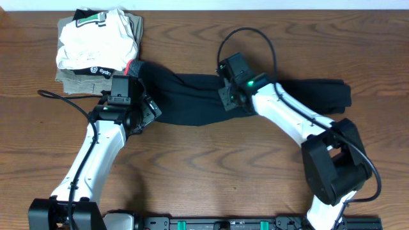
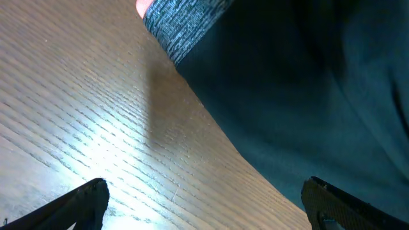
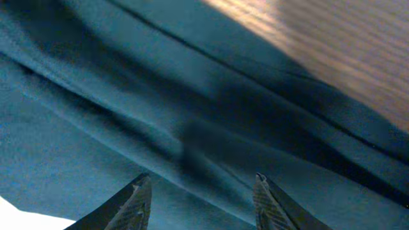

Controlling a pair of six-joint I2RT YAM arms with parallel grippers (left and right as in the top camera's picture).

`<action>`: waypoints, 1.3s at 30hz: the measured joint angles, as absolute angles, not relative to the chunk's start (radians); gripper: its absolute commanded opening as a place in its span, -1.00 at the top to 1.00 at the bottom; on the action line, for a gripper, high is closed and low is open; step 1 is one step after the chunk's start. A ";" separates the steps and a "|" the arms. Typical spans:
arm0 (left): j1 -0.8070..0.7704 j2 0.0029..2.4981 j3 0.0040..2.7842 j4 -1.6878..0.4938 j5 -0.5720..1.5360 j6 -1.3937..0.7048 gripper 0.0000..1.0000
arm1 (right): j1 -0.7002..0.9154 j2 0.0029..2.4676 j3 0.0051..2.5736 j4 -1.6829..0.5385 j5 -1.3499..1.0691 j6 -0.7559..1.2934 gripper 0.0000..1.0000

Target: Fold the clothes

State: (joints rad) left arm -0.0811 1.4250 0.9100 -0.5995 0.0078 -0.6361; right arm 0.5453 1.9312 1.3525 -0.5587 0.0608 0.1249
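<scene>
- The pants (image 1: 185, 96) are lying stretched across the far half of the table (image 1: 211, 172). The waist end is at the left, just beside the pile (image 1: 96, 45) of folded garments and perhaps touching it. The legs are trailing off to the right, and no fold is showing yet.
- The left gripper (image 2: 211, 204) is hovering at the waist end with its jaws spread wide, gripping nothing. Its wrist view is showing mostly bare wood between the fingers, with the grey waistband (image 2: 185, 25) and a sliver of red lining (image 2: 142, 6) just beyond.
- The right gripper (image 3: 203, 201) is hanging low over the middle of the legs with its jaws standing partly apart. Rumpled cloth is lying under them, and nothing is pinched as far as the wrist view is showing.
- Risk: the left jaws are sitting largely over wood. Closing here would likely be catching only the cloth's edge or nothing, and the waist would be slipping out on a lift.
- Risk: the cloth under the right gripper is lying in several ridges. A pinch there could be taking one layer only, leaving the lower leg behind and giving a crooked fold.
- Risk: the waist is lying so near the pile that dragging or swinging that end could be knocking the pile askew.
- Risk: the legs are long, so lifting on two uneven grips could be letting the far end drag and bunch.
</scene>
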 measured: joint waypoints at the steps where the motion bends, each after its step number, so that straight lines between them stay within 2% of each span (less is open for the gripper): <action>1: -0.081 1.425 0.909 -0.599 0.009 -0.636 -0.96 | 0.553 1.934 1.353 -0.559 0.070 0.123 0.04; 27: -0.081 1.510 0.909 -0.599 0.015 -0.636 -0.96 | 0.575 2.019 1.353 -0.562 0.159 0.120 0.10; 34: -0.081 1.510 0.909 -0.598 0.015 -0.636 -0.96 | 0.575 2.021 1.353 -0.563 0.170 0.118 0.17; 39: -0.081 1.510 0.909 -0.598 0.016 -0.636 -0.96 | 0.575 2.021 1.360 -0.611 0.186 0.097 0.14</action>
